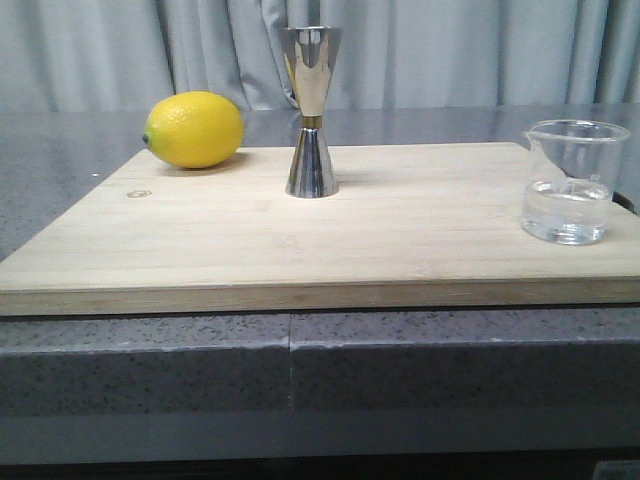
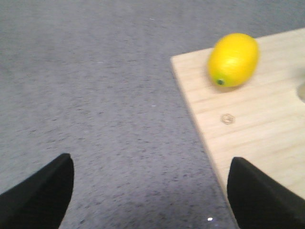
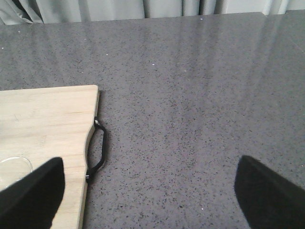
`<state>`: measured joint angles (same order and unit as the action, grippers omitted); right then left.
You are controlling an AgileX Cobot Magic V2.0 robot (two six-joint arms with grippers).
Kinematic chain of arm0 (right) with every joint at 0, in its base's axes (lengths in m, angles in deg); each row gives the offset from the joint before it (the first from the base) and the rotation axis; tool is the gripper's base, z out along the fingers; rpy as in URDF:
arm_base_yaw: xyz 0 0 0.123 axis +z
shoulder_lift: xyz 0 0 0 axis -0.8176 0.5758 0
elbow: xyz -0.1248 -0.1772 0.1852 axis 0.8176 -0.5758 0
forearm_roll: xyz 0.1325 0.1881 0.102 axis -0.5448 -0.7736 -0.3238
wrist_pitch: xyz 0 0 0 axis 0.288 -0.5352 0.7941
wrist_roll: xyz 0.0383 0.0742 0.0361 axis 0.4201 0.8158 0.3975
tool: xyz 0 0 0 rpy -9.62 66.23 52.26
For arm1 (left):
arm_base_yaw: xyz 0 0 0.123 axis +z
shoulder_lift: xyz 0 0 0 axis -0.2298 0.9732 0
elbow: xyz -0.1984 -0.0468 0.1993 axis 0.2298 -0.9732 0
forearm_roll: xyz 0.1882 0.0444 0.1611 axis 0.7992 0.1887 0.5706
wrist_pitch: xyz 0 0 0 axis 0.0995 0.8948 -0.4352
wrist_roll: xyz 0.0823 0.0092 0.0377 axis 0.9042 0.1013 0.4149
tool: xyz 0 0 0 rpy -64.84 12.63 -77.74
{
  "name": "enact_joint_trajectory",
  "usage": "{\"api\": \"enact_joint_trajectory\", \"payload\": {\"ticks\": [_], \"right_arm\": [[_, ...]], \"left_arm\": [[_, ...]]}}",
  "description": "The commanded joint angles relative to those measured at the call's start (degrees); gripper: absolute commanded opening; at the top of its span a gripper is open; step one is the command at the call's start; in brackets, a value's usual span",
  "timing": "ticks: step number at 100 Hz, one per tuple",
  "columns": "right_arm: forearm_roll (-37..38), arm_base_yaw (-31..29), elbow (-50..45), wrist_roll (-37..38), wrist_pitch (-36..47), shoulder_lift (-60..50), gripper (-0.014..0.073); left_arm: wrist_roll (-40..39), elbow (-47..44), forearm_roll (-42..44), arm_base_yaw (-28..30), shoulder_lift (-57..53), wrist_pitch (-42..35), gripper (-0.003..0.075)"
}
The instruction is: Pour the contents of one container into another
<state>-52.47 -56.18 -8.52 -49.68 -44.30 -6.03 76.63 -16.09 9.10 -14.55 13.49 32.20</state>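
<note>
We see the small clear glass beaker point(image 1: 570, 182), cylindrical with a pouring lip turned toward the middle of the board, standing upright near the right end of the pale wooden cutting board point(image 1: 400, 235), with clear liquid filling roughly its lower third. Well apart from it, toward the middle of the board and further back, the shiny steel hourglass-shaped jigger point(image 1: 311, 110) stands upright on its narrower-looking lower cone, its narrow waist tinted gold. To the left of the jigger, near the board's far left corner, lies a yellow lemon point(image 1: 194, 129) on its side, near the jigger but not touching it; the jigger rises well above it. The board rests on a dark grey speckled bench point(image 1: 60, 160), and pale grey curtains point(image 1: 450, 50) hang behind. In the left wrist view, we see the left end effector point(image 2: 150, 191) open wide, its two dark fingers point(image 2: 40, 193) far apart and holding nothing, above the bench just beside the board's corner, with the lemon point(image 2: 233, 59) and a small round mark point(image 2: 228, 118) on the wood ahead. In the right wrist view, the right end effector point(image 3: 150, 191) is likewise spread open and empty, over the bench beside the board's end, where a black handle point(image 3: 99, 150) is fixed to the edge; a faint arc of the beaker's rim point(image 3: 14, 164) shows by one finger.
</note>
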Motion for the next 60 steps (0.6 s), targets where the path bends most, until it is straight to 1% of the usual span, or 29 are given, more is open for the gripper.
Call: {"api": "enact_joint_trajectory", "payload": {"ticks": [1, 9, 18, 23, 27, 32, 33, 49, 60], "right_arm": [[0.9, -0.3, 2.0, -0.1, 3.8, 0.7, 0.0657], [0.9, -0.3, 2.0, -0.1, 3.8, 0.7, 0.0657], [0.9, -0.3, 2.0, -0.1, 3.8, 0.7, 0.0657], [0.9, -0.3, 2.0, -0.1, 3.8, 0.7, 0.0657], [0.9, -0.3, 2.0, -0.1, 3.8, 0.7, 0.0657], [0.9, -0.3, 2.0, -0.1, 3.8, 0.7, 0.0657], [0.9, -0.3, 2.0, -0.1, 3.8, 0.7, 0.0657], [0.9, -0.3, 2.0, -0.1, 3.8, 0.7, 0.0657], [0.9, -0.3, 2.0, -0.1, 3.8, 0.7, 0.0657]], "left_arm": [[13.2, 2.0, -14.0, 0.1, 3.7, -2.0, 0.0608], [24.5, 2.0, -24.7, 0.1, 7.5, -1.5, 0.0608], [36.0, 2.0, -33.8, 0.1, 11.4, 0.1, 0.0608], [42.9, 2.0, -39.6, 0.1, 13.4, 1.7, 0.0608], [46.8, 2.0, -43.1, 0.1, 14.8, 2.9, 0.0607], [52.0, 2.0, -47.7, 0.1, 17.1, 5.4, 0.0607], [54.2, 2.0, -49.5, 0.1, 17.7, 6.6, 0.0607], [66.8, 2.0, -58.8, 0.1, 23.7, 15.6, 0.0607], [71.1, 2.0, -61.8, 0.1, 27.5, 19.2, 0.0607]]}}
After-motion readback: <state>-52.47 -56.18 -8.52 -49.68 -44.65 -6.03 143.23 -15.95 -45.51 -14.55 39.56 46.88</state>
